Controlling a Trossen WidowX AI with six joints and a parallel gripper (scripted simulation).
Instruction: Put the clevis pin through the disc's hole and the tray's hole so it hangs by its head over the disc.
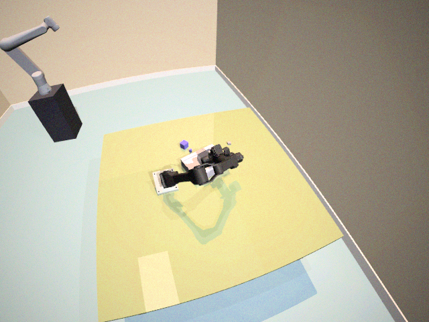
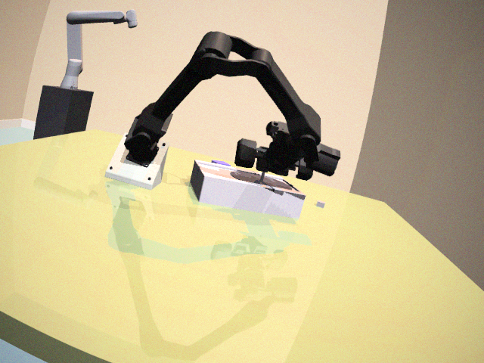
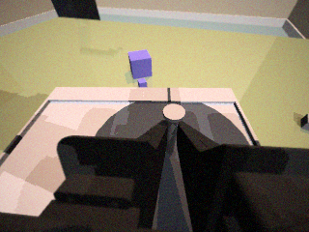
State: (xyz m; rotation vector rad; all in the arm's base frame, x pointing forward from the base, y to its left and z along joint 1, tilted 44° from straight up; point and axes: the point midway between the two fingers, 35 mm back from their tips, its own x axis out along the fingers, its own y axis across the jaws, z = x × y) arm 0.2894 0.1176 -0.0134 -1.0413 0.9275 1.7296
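Gripper (image 3: pixel 172 125) low in view, dark fingers closed on the pin (image 3: pixel 174 112). Pin's round pale head up, toward the camera, just above the fingertips. Disc (image 3: pixel 116 127) dark grey, flat in the tray (image 3: pixel 70 93), behind the fingers; its near part hidden. Disc hole hidden; cannot tell whether the pin tip is in it. Tray's far rim pale, crossed by a thin dark line at 12 o'clock from the head. Large purple cube (image 3: pixel 140 64) on yellow table (image 3: pixel 212 63) at 11 o'clock from the head, small purple cube (image 3: pixel 142 83) just beside it, nearer the tray. Small dark object (image 3: pixel 304 122) at 3 o'clock, cut by the frame edge.
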